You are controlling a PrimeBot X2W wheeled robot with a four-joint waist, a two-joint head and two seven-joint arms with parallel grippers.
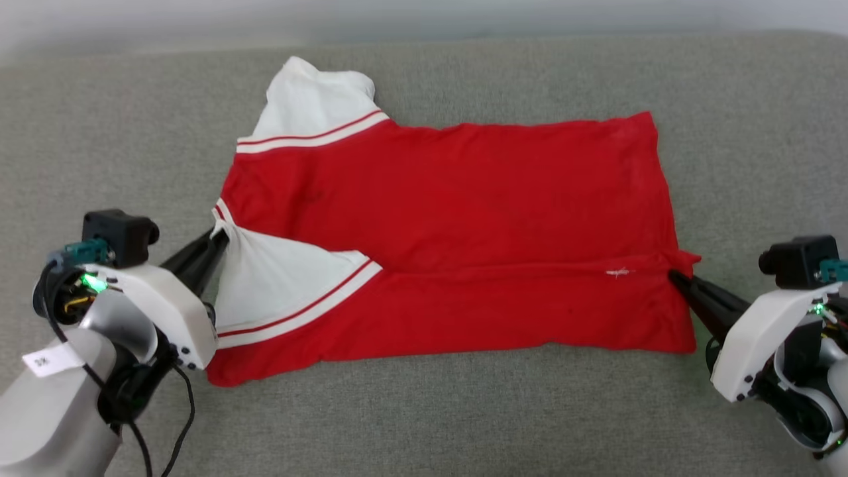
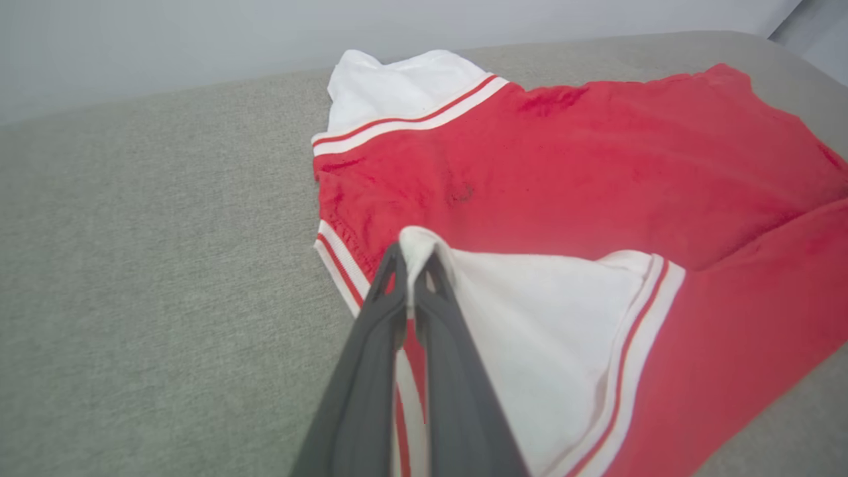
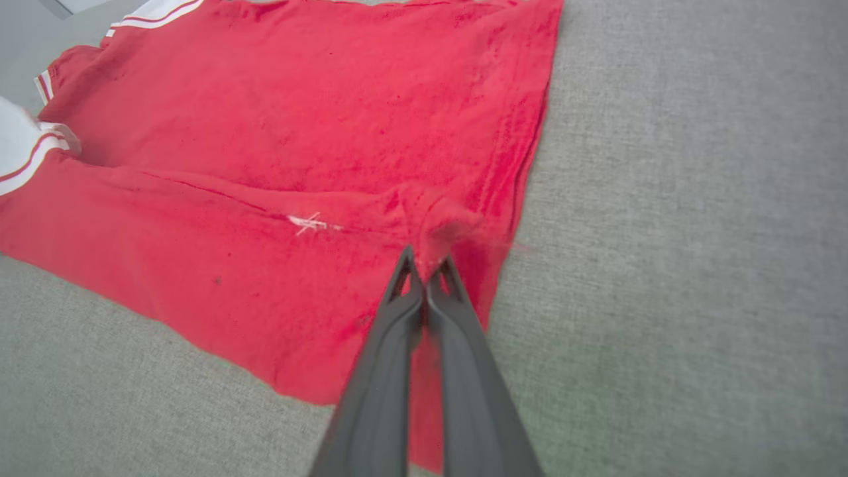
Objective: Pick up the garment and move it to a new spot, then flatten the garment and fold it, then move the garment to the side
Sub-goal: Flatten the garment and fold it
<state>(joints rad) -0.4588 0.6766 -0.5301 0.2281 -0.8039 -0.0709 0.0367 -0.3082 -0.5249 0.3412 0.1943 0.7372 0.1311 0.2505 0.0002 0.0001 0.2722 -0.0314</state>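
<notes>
The left gripper [image 1: 217, 240] is held well above the pad at the left; its two dark fingers are pressed tight together on the tip of a white sleeve [image 1: 278, 278]; in the left wrist view a bit of white cloth pokes up between the tips. This near sleeve is pulled in over the red part; its red and white stripes run on a slant.

The shirt [image 1: 450, 199] lies in the middle of a grey pad [image 1: 430, 411]; it is turned sideways, with the sleeves at the left and the bottom edge at the right; a plain red side faces up. The far sleeve [image 1: 311, 106] sticks out at the top left and is a bit bunched. The near long side of the shirt is folded up over the rest; the edge of that flap makes a long line from left to right. A small white thread mark [image 1: 619, 271] sits on that line, near the right end.

The right gripper [image 1: 677, 275] comes in from the right; its fingers are squeezed together on the red corner of the flap, at the bottom edge of the shirt; the cloth puckers into a small lump at the tips. The rest of the bottom edge lies flat on the pad.
</notes>
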